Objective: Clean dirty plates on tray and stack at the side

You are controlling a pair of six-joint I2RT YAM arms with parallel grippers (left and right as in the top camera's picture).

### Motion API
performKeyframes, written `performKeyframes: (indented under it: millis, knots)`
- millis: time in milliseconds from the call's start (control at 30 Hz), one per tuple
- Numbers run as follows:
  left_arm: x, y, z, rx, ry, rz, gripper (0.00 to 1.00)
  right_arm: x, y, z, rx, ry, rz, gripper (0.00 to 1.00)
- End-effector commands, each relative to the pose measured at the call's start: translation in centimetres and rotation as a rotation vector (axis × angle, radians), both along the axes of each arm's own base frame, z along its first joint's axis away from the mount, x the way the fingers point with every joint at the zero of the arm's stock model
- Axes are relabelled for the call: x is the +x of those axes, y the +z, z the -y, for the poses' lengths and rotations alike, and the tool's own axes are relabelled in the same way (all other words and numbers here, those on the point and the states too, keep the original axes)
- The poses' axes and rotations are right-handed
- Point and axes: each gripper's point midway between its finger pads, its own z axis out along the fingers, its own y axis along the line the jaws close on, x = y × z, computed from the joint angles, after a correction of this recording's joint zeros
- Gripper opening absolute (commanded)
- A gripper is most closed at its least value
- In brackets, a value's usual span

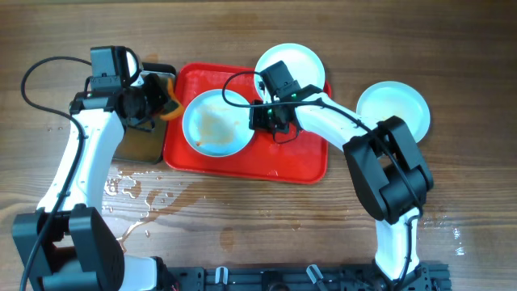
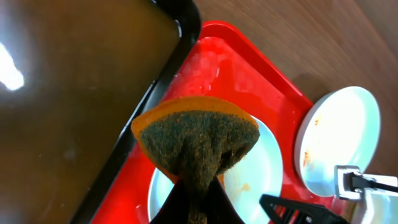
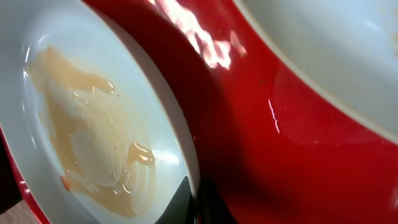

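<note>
We log the red tray at mid-table on the wooden table, its long side running left to right. The streaked plate lies in the tray's left half, white with a pale blue rim. Orange-brown smears cover its middle and look wet and glossy in the right wrist view. The right gripper is at that plate's right rim. In the right wrist view its dark fingers sit one on each side of the rim, so as far as we can tell they are pinching the plate edge. The second plate lies at the tray's far right corner, partly over the rim. The left wrist view shows a few orange spots on it. The third plate is off the tray, on the table to the right, well apart from the other two, and looks plain white from overhead. The left gripper is pressed together on a sponge with an orange body and a dark green scouring face. The sponge is bunched into a fan above the line where the tray meets the black pan. We cannot tell whether the sponge touches anything below it. The pan is just left of the tray and holds brown liquid. Water is puddled on the table nearer than the pan.
</note>
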Motion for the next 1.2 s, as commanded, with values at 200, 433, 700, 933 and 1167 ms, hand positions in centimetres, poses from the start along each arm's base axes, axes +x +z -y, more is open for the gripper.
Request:
performKeyframes:
  millis: [200, 433, 700, 933, 1167]
  knots:
    - [-0.6, -0.2, -0.7, 0.041, -0.015, -0.024, 0.04, 1.6, 7.2, 4.7, -0.095, -0.016, 0.168, 0.04]
    - [-0.6, -0.2, -0.7, 0.041, -0.015, -0.023, 0.04, 2.2, 15.5, 11.6, -0.473, -0.088, 0.476, 0.05]
    - [-0.6, -0.2, -0.7, 0.041, -0.015, -0.023, 0.04, 1.8, 19.0, 14.6, -0.916, -0.098, 0.675, 0.05]
    - [-0.6, -0.2, -0.7, 0.041, -0.015, -0.024, 0.04, 0.5, 21.4, 12.8, -1.071, -0.085, 0.804, 0.05]
    - [-0.6, -0.2, -0.4, 0.040, -0.021, -0.024, 0.04, -0.2, 20.6, 8.7, -0.906, -0.066, 0.832, 0.04]
